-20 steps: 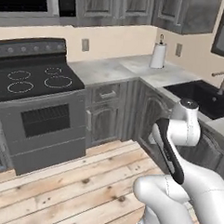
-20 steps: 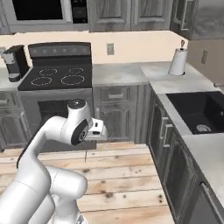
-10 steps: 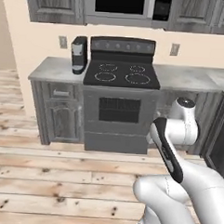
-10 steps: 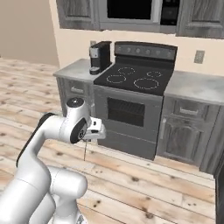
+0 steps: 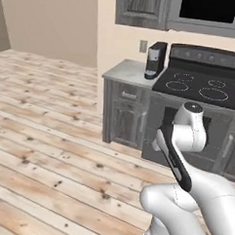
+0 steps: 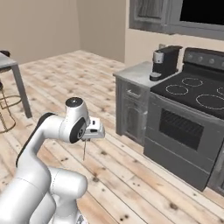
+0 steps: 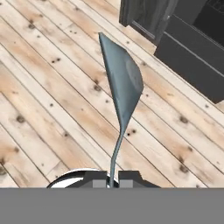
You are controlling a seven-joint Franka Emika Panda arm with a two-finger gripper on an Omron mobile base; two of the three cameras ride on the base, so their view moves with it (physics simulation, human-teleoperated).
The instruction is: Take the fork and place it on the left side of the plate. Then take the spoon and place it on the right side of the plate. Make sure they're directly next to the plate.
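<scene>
Clenched on the slim stem of a spoon (image 7: 124, 83): gripper (image 7: 113, 178) with both dark tips pressed against the handle. Broad smooth bowl at the far end, grey-blue, no tines to be seen. Held in the air over a floor (image 7: 52, 87) of pale wooden planks with dark knots, touching nothing else.

From the right base view, gripper (image 6: 85, 139) out in front of the white arm, spoon (image 6: 84, 148) hanging down from it as a thin dark line, well above the boards.

Beyond, to the right: a dark stove (image 6: 188, 127) with ring burners and an oven door, and just beside it a grey cabinet (image 6: 133, 105) with a light stone top. On that top, a black coffee machine (image 6: 165, 62), upright, near the stove edge.

Above, grey wall cabinets (image 5: 142, 8) on a beige wall with an outlet (image 5: 143, 46).

Far left in the right base view, a table corner (image 6: 8, 63) on a grey leg, well apart from the arm.
</scene>
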